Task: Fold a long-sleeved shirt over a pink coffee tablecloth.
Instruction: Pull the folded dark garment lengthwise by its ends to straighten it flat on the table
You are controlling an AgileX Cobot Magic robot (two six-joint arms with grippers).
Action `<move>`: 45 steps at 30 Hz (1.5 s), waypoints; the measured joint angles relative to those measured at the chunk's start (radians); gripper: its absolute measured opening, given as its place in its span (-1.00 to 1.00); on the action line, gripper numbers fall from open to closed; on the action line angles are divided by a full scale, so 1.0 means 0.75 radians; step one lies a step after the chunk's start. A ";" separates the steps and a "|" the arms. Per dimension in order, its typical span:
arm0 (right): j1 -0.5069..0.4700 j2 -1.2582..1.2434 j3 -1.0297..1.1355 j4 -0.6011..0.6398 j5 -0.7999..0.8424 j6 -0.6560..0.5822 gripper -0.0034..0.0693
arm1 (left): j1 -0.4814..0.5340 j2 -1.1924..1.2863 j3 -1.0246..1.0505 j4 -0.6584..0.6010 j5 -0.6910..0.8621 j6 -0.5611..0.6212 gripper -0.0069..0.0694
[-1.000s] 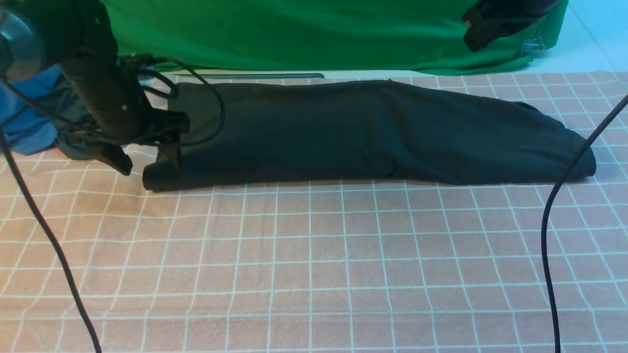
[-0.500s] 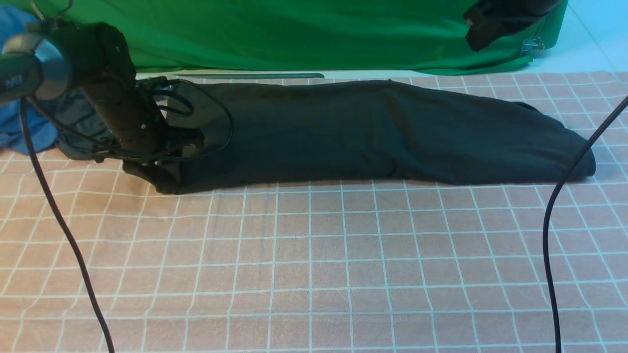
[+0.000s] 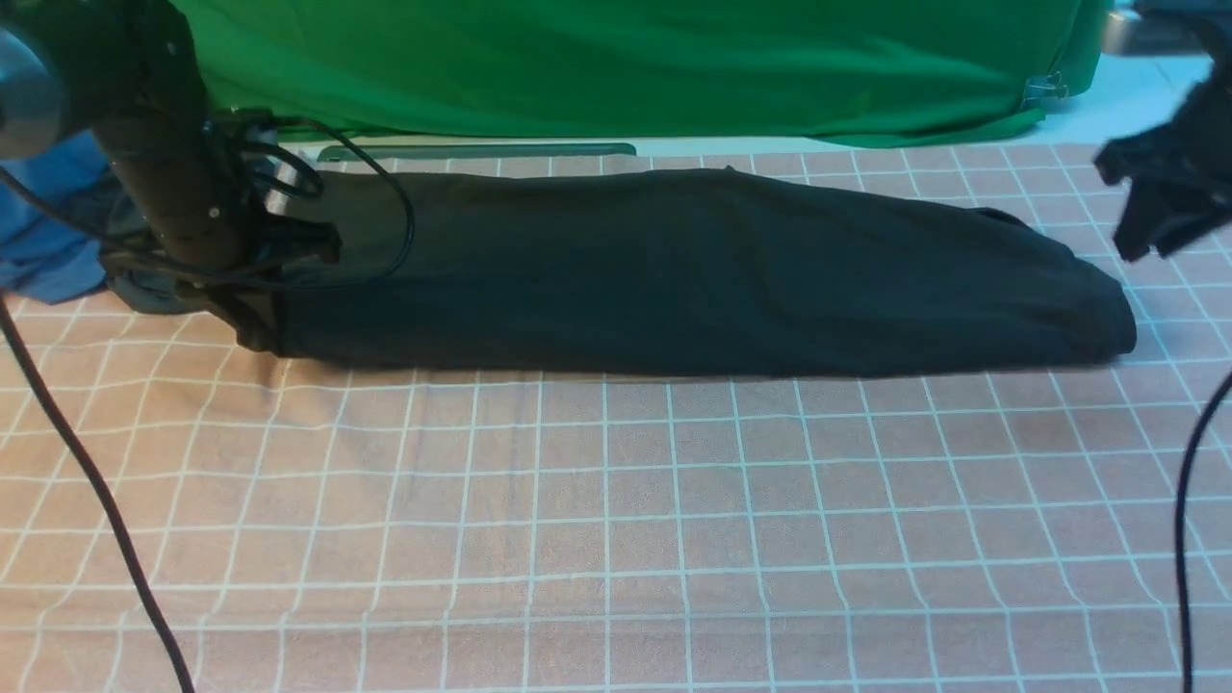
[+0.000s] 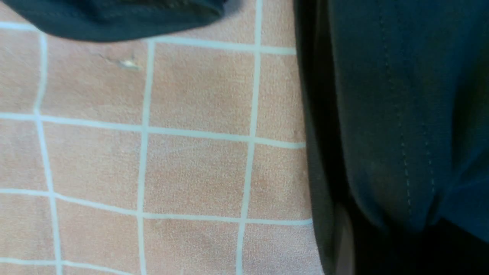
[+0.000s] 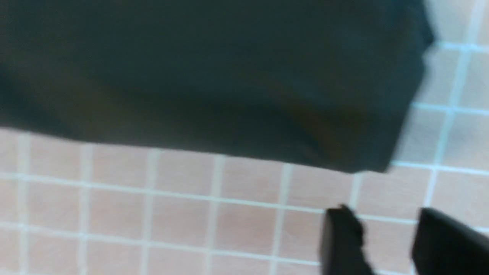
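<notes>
Long-sleeved shirt [image 3: 674, 279], front view: the dark garment lies as a long band across the upper half of the frame, on the pink coffee tablecloth [image 3: 674, 529], whose white grid fills the lower half. At upper left, the left tool [image 3: 257, 345] is clenched on the shirt's near corner. Compared with the preceding frames, the whole band has shifted slightly toward the left of the frame, its right end has drawn inward, and its near edge remains fairly straight. The pull appears to be smoothing and aligning the shirt. The right tool [image 3: 1145, 254], now lower at the right edge of the frame, stands beside the shirt's right end, apart from it. A smaller dark garment [image 3: 154, 289] and a blue cloth [image 3: 48, 221] lie at far left.

Left wrist view: the shirt's stitched fabric gathers into folds where it enters the tool, consistent with a firm hold; the fingertips themselves are largely hidden.

Right wrist view: the two blurred fingers stand parted with bare tablecloth between them, so this tool is released and holds nothing. Its approach suggests that the free end is to be grasped next. The fold remains unfinished, in judgement, and pulling from one end alone could skew the band.
</notes>
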 joint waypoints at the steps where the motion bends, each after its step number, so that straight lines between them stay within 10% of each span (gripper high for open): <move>1: -0.015 0.014 0.011 -0.002 -0.012 0.010 0.19 | 0.000 -0.003 0.000 0.000 -0.003 0.000 -0.55; 12: -0.030 0.214 0.020 0.005 -0.161 0.018 0.68 | 0.005 -0.004 0.000 -0.039 -0.018 0.000 -0.55; 17: -0.030 0.294 0.020 0.082 -0.182 -0.011 0.34 | 0.005 -0.004 0.000 -0.065 -0.018 -0.002 -0.55; 22: -0.030 0.292 0.020 0.105 -0.130 -0.113 -0.67 | 0.005 -0.027 0.000 -0.068 0.001 -0.010 -0.55; 45: -0.030 -0.538 1.028 0.072 -0.110 -0.127 -0.71 | -0.001 -0.831 0.819 0.035 0.152 -0.225 -0.55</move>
